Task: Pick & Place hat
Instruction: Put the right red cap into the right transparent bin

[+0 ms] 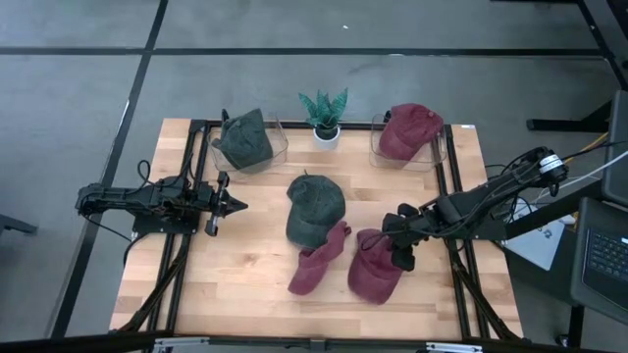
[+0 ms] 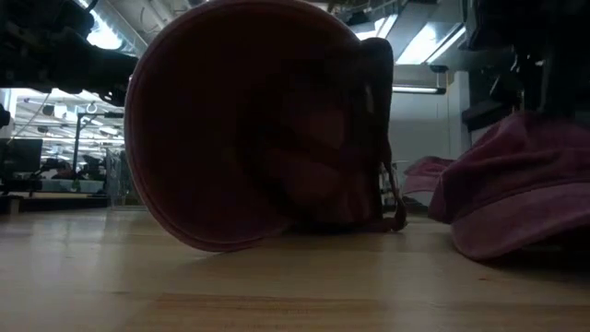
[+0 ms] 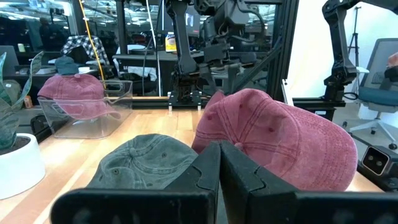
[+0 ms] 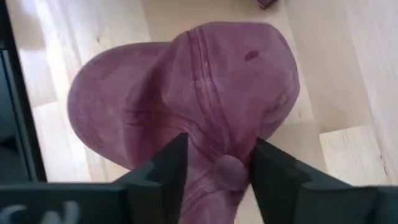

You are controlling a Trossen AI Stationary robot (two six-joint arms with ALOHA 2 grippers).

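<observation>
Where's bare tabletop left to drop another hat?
Free: the front left corner, between the left end effector and the folded red hat; also the front right corner. Crowded: mid-table, with the green hat, the red hat under the right end effector, and the back row.

This is a robot lab, a big room made for testing machines. A light wooden desk [image 1: 245, 265] with a black metal frame stands on a plain grey floor with dark lines [image 1: 147, 49], not on carpet or rugs. Two dark robot arms are fixed to the desk's sides. Beyond the desk, the left wrist view shows more black metal stands and machine parts [image 3: 211, 50], cables, a yellow cord [image 3: 93, 43], and a blue-grey office chair [image 3: 379, 93]. Long bright lights hang from the ceiling [image 2: 429, 41]. A black laptop keyboard [image 1: 606, 257] sits beside the desk.
</observation>
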